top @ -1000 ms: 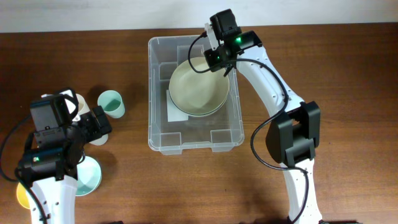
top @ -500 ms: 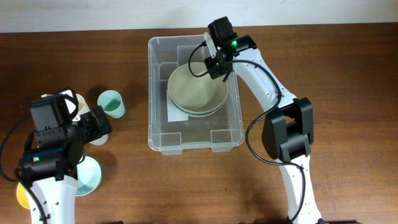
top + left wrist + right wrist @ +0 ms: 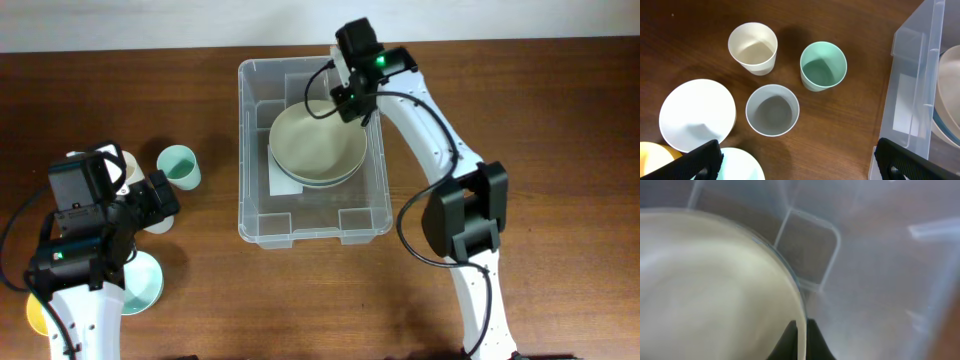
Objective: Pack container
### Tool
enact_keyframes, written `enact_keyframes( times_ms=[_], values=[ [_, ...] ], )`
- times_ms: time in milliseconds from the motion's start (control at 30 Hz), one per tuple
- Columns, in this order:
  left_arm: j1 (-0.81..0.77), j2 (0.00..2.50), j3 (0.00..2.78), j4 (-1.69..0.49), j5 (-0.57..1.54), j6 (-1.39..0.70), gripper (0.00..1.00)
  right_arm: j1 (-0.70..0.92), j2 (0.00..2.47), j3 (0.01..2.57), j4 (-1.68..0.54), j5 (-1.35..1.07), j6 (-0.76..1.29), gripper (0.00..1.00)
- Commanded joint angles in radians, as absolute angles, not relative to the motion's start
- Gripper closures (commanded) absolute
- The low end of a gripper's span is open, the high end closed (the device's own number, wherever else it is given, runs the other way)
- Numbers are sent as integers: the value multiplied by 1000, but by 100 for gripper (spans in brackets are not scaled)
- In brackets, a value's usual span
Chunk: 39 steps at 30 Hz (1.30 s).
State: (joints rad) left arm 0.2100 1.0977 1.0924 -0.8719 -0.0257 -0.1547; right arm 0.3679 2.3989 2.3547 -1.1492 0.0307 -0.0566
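Cream bowl (image 3: 318,142) inside the clear container (image 3: 242,160), near the far edge of the counter (image 3: 560,120), has its rim clamped by the right jaws; left jaws stand spread above three cups (image 3: 772,110).

Both arms are built of smooth white links joined by boxy black housings. The right arm (image 3: 430,120) has a large black block (image 3: 468,210) at its elbow, with a thin black cable (image 3: 401,228) looping beside it. A small green light (image 3: 381,65) glows on its black wrist unit. The left arm (image 3: 85,310) shows a white link below a black, cabled wrist block with a second green light (image 3: 57,256). The left jaws are black with ribbed-looking edges. The right jaws seem dark too, though that view is blurred.
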Motion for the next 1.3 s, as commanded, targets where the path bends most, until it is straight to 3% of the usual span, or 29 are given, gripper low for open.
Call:
enact_keyframes(
  times_ms=[0, 267, 400, 867, 1267],
  values=[
    [214, 1096, 1110, -873, -15, -164, 0, 375, 2287, 2449, -1282, -21, -74, 96],
    [214, 1096, 1110, -872, -15, -164, 1, 423, 2285, 2449, -1680, -189, -103, 96],
    [214, 1096, 1110, -872, -15, -164, 1, 476, 2284, 2415, -1699, -265, -108, 96],
    [214, 1096, 1110, -873, -15, -164, 1, 584, 2284, 2109, -1568, -285, -97, 96],
    [214, 1096, 1110, -873, -15, -164, 1, 582, 2284, 2012, -1261, -276, -101, 96]
  ],
)
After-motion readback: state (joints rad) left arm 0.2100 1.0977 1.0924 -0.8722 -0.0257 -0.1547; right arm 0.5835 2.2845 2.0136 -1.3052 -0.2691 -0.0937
